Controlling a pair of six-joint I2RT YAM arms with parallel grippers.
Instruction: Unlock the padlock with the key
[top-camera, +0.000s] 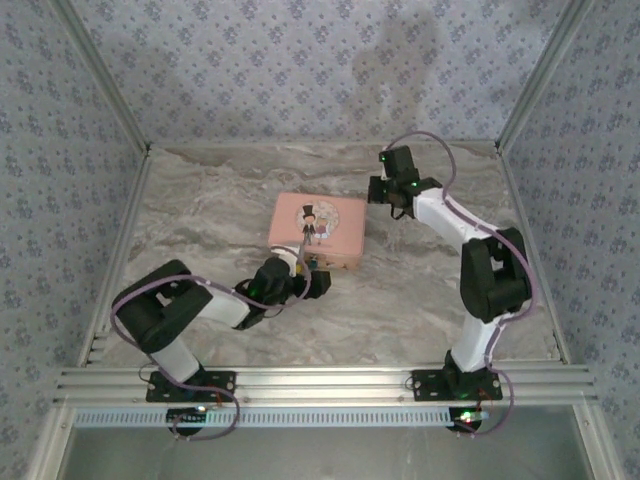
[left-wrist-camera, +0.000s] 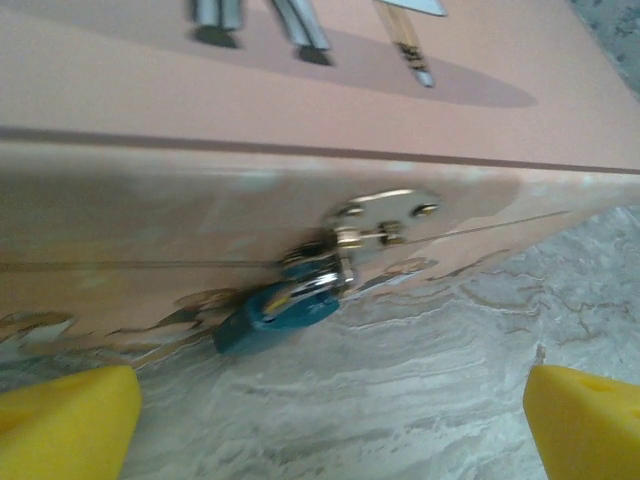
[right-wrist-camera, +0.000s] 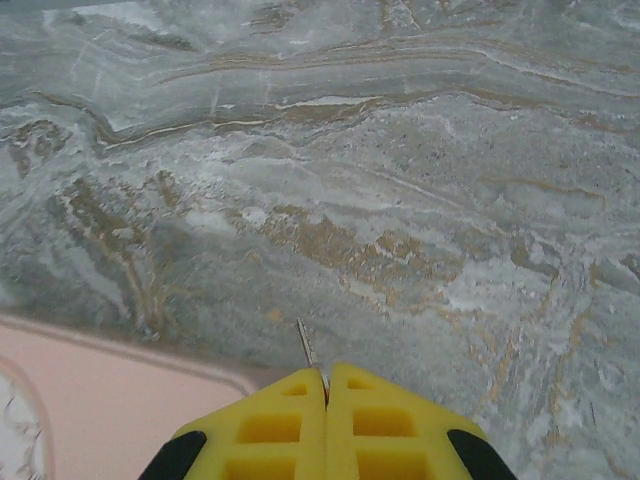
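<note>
The padlock (left-wrist-camera: 272, 312), a small teal body with a metal shackle, hangs from the silver hasp (left-wrist-camera: 385, 213) on the front wall of the pink tin (left-wrist-camera: 300, 100) and rests on the marble. My left gripper (left-wrist-camera: 325, 430) is open, its yellow fingertips (left-wrist-camera: 65, 420) spread wide to either side of the padlock and a little short of it. In the top view the left gripper (top-camera: 318, 281) sits at the near edge of the tin (top-camera: 317, 228), next to the padlock (top-camera: 313, 263). My right gripper (right-wrist-camera: 326, 385) is shut on the key (right-wrist-camera: 305, 342), whose thin blade pokes out between the pads. The right gripper (top-camera: 378, 190) hovers just off the tin's far right corner.
The marble tabletop (top-camera: 200, 220) is bounded by patterned walls at the back and sides. A metal rail (top-camera: 320, 385) runs along the near edge by the arm bases. A corner of the tin (right-wrist-camera: 90, 400) lies at the lower left of the right wrist view.
</note>
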